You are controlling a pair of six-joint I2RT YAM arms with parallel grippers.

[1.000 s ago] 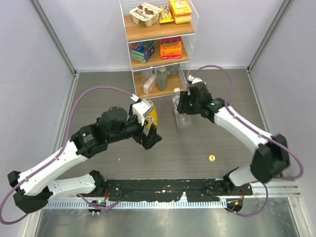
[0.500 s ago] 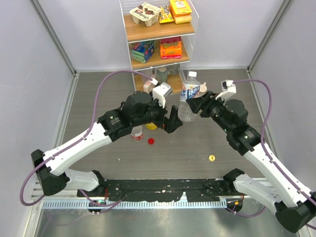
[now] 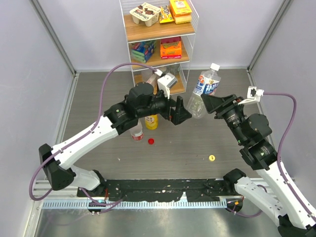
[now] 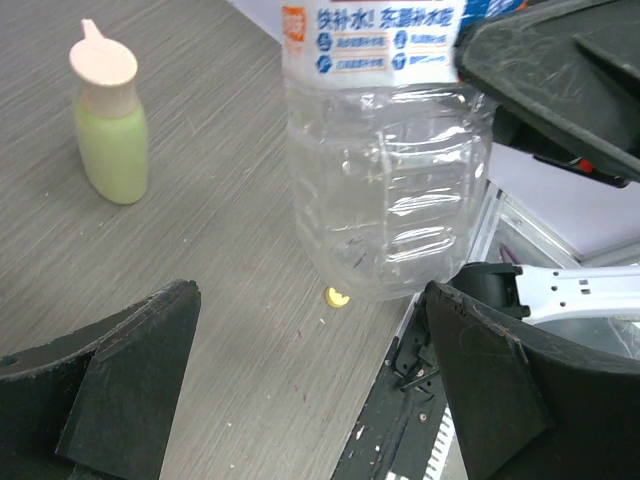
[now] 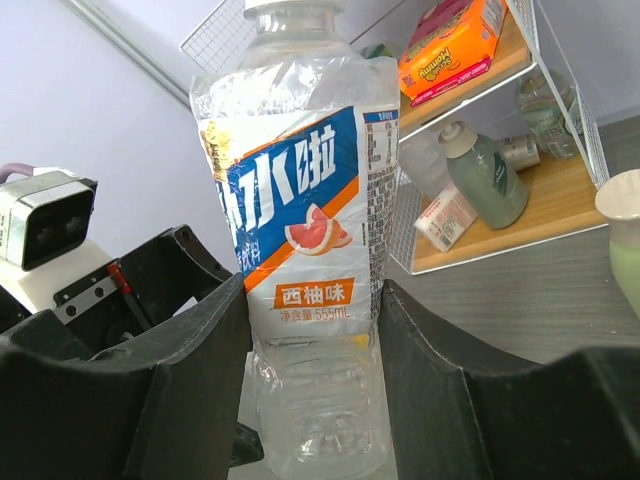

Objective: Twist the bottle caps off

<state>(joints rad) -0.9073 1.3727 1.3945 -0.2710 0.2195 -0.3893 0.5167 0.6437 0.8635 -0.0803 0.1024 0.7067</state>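
Two grippers | right gripper pinches blue-white-label bottle at mid-body, held tilted above table | left gripper spread wide, bottle's base just ahead of its gap, apart | white cap on bottle | red cap, yellow cap lie on table

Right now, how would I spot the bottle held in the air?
Find the shelf rack at the back. Right of it, the right gripper holds a clear bottle aloft. Only it has a blue-white label and white cap.
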